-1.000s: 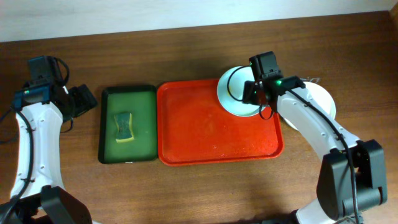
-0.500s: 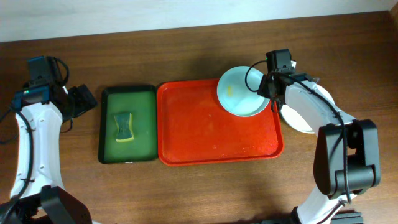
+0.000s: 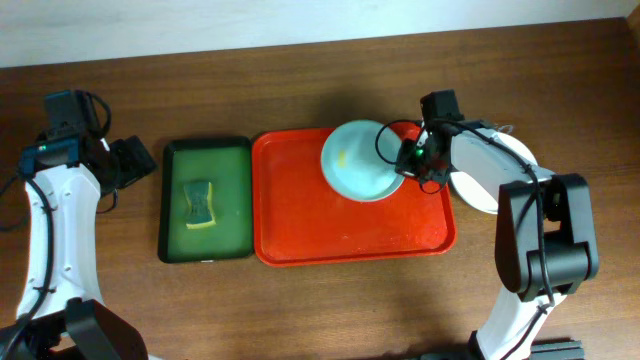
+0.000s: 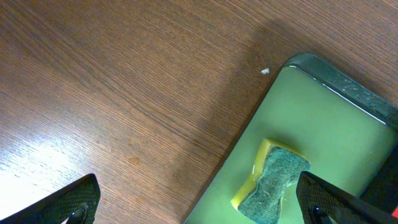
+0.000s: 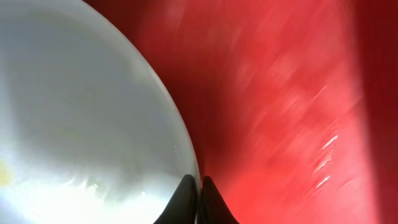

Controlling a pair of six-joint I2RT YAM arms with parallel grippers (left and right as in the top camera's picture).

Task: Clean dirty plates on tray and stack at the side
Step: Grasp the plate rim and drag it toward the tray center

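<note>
Partly cut off in the right wrist view, the dirty plate (image 5: 81, 112) shows only as a smooth, glossy pale curve. Its thin rim runs down to the right gripper (image 5: 194, 198), whose two dark fingertips pinch together on that rim. The picture is streaked with blur, and a faint yellow smear (image 5: 4, 172) sits at the left edge. From overhead the plate is round, shallow and pale mint, lying over the upper right part of the tray (image 3: 300, 215), a bright red rectangle of shiny plastic with rounded corners and a raised rim. Whether the plate rests flat or tilts cannot be told. Just right of the tray, white plates (image 3: 505, 165) lie on the bench (image 3: 300, 90), partly under the right arm; how many are stacked there cannot be made out. Close beside the red tray on its left is a dark green tray (image 3: 232, 170) holding a yellow-and-green sponge (image 4: 270, 180), waisted in shape with a rough top. The left gripper (image 3: 140, 160) hangs over the brown wood-grain bench beside it, fingers wide apart.
</note>
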